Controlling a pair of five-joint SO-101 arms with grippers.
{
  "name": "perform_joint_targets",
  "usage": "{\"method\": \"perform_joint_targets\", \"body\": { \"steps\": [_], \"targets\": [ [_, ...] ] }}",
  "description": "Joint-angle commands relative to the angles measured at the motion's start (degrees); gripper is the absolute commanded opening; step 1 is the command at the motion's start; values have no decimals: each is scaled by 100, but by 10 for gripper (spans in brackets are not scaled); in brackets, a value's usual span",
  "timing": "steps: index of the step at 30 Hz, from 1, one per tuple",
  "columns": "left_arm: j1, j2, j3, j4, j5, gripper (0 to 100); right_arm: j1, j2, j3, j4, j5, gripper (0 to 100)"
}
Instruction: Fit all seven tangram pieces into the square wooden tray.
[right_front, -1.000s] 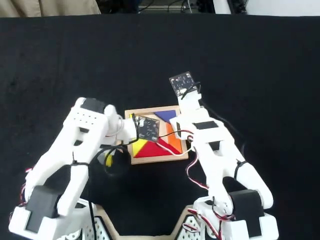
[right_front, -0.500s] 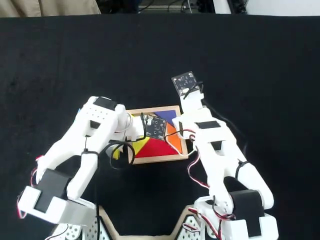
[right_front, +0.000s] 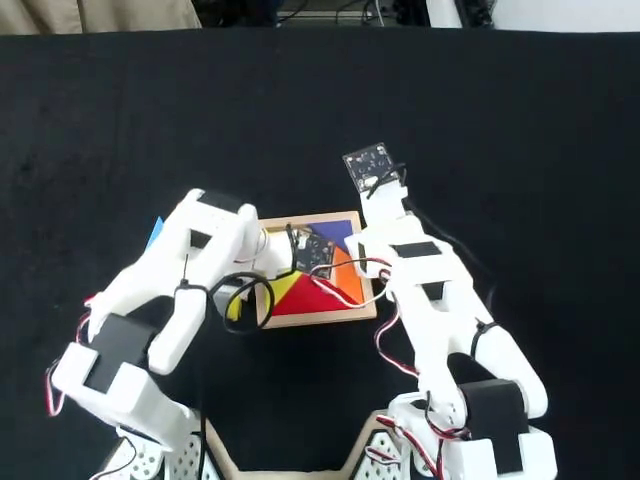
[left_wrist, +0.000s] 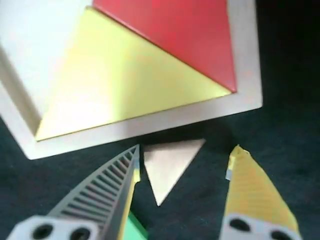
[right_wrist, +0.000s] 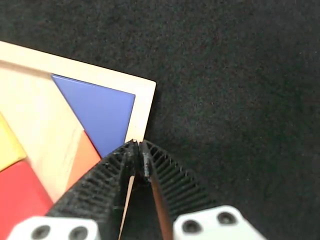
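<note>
Pale triangle (left_wrist: 170, 162) within spread left tool (left_wrist: 185, 148), beside tray (left_wrist: 150, 127).

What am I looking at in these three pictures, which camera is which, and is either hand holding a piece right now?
Two white robot arms sit side by side at a black-covered table. The wide picture comes from a fixed camera looking down on both the left arm and the right arm. The other two come from cameras on the wrists, each looking along its own hand.

On the table lies the square wooden tray. A yellow triangle, a red triangle, a blue triangle and an orange piece lie in it.

The left hand is open and straddles a small pale triangle on the cloth just outside the tray; it is not gripped. The right hand is shut at the tray's rim beside the blue triangle. It does not pinch the rim.
</note>
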Motion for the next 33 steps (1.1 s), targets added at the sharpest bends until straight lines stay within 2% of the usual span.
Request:
{"method": "perform_joint_targets", "body": {
  "steps": [1,16,33],
  "targets": [
    [-22,18,-426,0,-1310,277,88,-22,-453,-105,44,11],
    [-321,536,-954,0,-1662,277,62,-22,-444,-105,44,11],
    [84,923,-989,0,-1371,277,62,-13,-444,-105,44,11]
  ]
}}
